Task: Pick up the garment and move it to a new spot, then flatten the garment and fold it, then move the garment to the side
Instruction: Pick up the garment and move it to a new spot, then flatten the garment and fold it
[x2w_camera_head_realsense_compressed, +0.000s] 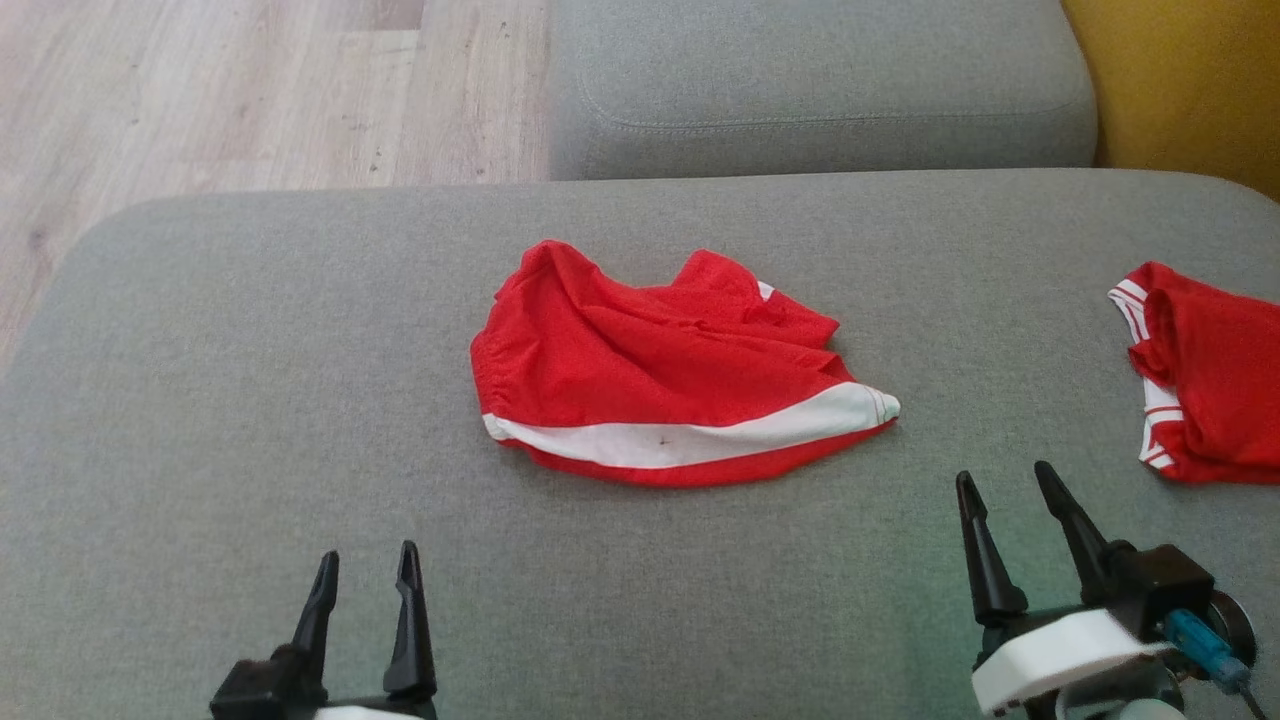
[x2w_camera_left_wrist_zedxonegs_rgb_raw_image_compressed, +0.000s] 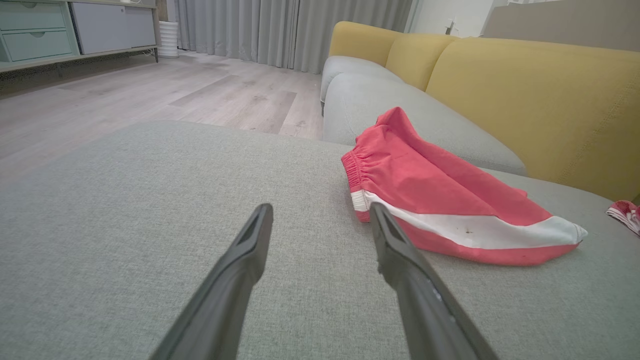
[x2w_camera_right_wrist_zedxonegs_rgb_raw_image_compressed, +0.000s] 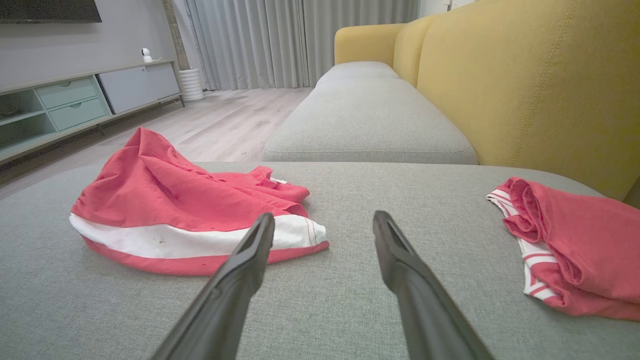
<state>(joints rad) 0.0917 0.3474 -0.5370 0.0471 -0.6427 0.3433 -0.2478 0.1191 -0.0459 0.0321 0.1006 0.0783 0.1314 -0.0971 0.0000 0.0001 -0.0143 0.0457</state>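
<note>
The red shorts (x2w_camera_head_realsense_compressed: 660, 370) lie crumpled at the middle of the grey cushion (x2w_camera_head_realsense_compressed: 250, 400), a dark-specked white band along their near edge; another red garment (x2w_camera_head_realsense_compressed: 1210, 380) lies at the cushion's right edge. My left gripper (x2w_camera_head_realsense_compressed: 368, 550) and right gripper (x2w_camera_head_realsense_compressed: 1003, 471) hover over the cushion's near side, both spread wide, empty.

Shorts (x2w_camera_head_realsense_compressed: 660, 370) red, white band along edge (small dark speck on white). Second garment (x2w_camera_head_realsense_compressed: 1210, 380) red, thin white stripes. Sofa seat (x2w_camera_head_realsense_compressed: 250, 400) grey; backrest (x2w_camera_head_realsense_compressed: 1180, 80) mustard yellow. Floor (x2w_camera_head_realsense_compressed: 200, 90) pale wood grain.
</note>
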